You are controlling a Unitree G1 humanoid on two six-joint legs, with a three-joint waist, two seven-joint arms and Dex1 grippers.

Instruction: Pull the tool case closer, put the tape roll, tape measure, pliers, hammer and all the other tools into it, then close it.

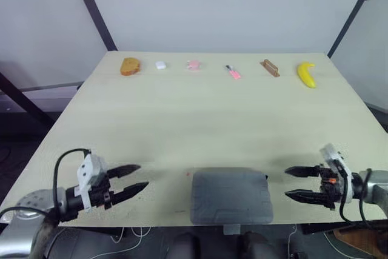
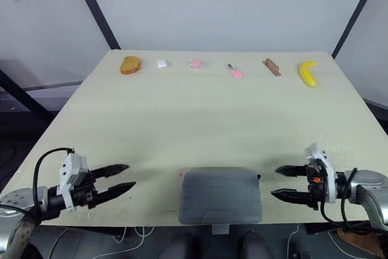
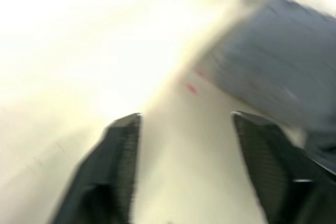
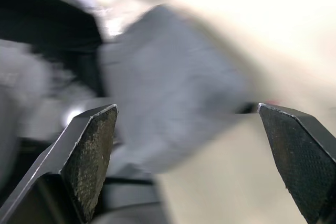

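A grey tool case (image 1: 230, 196) lies closed at the table's near edge, in the middle; it also shows as the tool case (image 3: 283, 61) in the left wrist view and the tool case (image 4: 168, 82) in the right wrist view. My left gripper (image 1: 136, 179) stands open just left of it, fingers pointing at the case, nothing between them. My right gripper (image 1: 297, 183) stands open just right of the case, pointing at it, also holding nothing. Neither gripper touches the case.
Along the far edge of the table (image 1: 200, 119) lie a brown bread-like piece (image 1: 130, 66), a small white object (image 1: 160, 65), a pink object (image 1: 193, 65), a pink-and-dark small tool (image 1: 233, 72), a brown bar (image 1: 270, 68) and a yellow banana (image 1: 307, 74).
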